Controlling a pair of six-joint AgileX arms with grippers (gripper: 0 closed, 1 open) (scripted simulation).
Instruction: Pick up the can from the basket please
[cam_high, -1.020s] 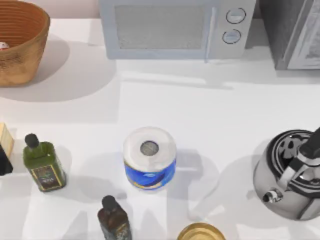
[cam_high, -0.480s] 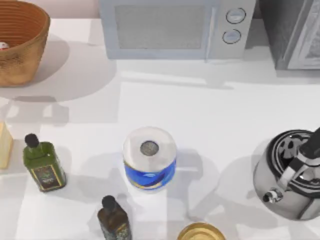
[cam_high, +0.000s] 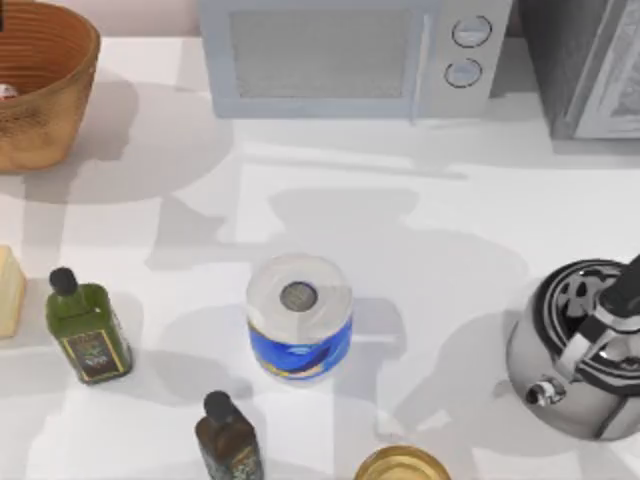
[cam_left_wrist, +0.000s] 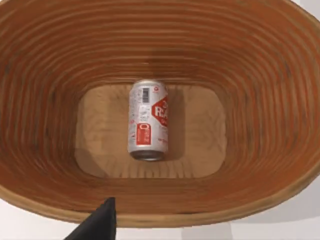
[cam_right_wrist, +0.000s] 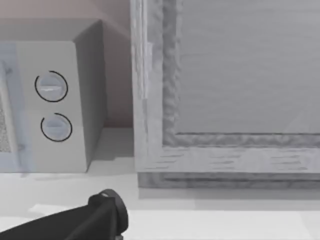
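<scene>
Cluttered white table (cam_high: 420, 250), basket (cam_high: 45, 120) far-left.

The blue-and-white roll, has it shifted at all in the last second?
No. The roll stays put, same gap below the microwave and right of the green bottle.

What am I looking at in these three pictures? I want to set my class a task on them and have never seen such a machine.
This is a simulated two-armed AgileX robot at a table, told to pick up a can from a basket. One picture looks down from above; the other two come from cameras on the arms' wrists. From above you see the basket at the far left, a microwave, a blue-and-white paper roll, two bottles and a kettle. The left wrist camera looks into the basket, where the can lies on its side; the dark tip at the edge is part of the left gripper. Nothing is held yet. The right wrist view faces the microwave and a grey cabinet.
</scene>
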